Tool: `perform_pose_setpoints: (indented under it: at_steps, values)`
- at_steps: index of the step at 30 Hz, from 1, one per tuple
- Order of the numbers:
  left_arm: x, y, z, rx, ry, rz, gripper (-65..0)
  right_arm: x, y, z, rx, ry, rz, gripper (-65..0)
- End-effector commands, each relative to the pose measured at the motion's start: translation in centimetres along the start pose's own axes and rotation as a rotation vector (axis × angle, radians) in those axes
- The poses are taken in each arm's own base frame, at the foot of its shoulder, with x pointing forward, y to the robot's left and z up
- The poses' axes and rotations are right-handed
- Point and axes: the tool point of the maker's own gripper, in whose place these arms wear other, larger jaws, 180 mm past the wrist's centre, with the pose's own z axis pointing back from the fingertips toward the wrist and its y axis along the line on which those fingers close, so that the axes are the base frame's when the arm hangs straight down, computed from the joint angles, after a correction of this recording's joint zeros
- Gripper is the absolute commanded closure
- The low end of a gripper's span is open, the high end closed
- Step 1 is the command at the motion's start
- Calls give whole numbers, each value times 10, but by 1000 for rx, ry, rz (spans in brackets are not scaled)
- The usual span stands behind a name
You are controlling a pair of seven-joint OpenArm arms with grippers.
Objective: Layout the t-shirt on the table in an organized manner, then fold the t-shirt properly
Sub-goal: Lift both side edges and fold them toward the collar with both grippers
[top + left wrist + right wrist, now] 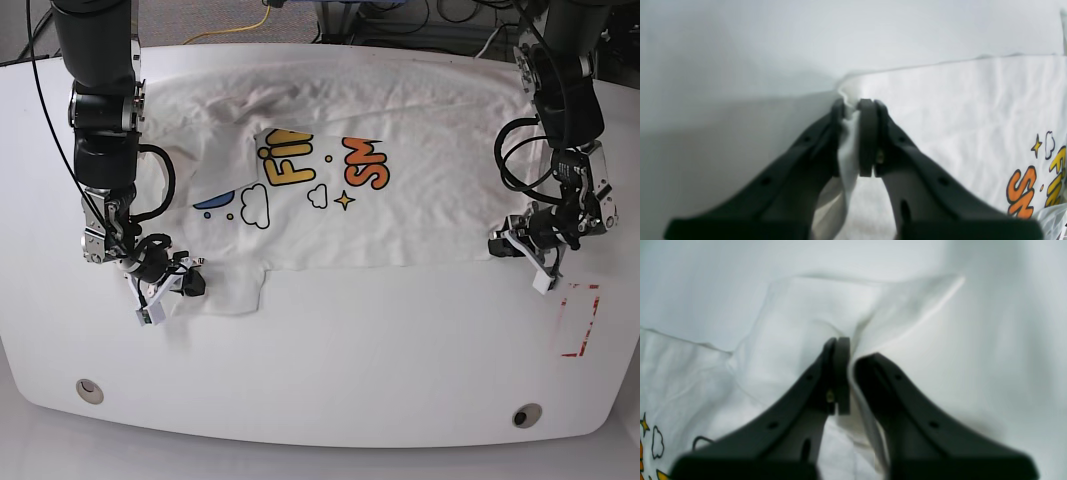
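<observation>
The white t-shirt point(420, 215) lies spread on the table point(380, 350), its blue, yellow and orange print facing up. In the base view my left gripper point(503, 243) is at the shirt's near right corner. The left wrist view shows that gripper point(853, 106) shut on the corner of the t-shirt point(957, 116), with cloth pinched between the pads. My right gripper point(190, 284) is at the near left, on the sleeve. In the right wrist view it point(853, 351) is shut on a raised fold of the t-shirt point(800, 313).
A red tape rectangle point(580, 320) marks the table near the right edge, close to my left arm. Two round grommet holes point(90, 390) point(527, 414) sit near the front edge. Cables point(260, 20) run behind the table's far edge.
</observation>
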Motion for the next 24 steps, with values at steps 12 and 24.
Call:
perform_pose_setpoints:
  at_steps: [12,24]
  values:
    - [30,-1,15,15,-68,-47,-4,78,6,17,6,-110,109,0]
    - [60,-1,39,45,-169,-87,-1,100,23,50,-29,-88,271,0]
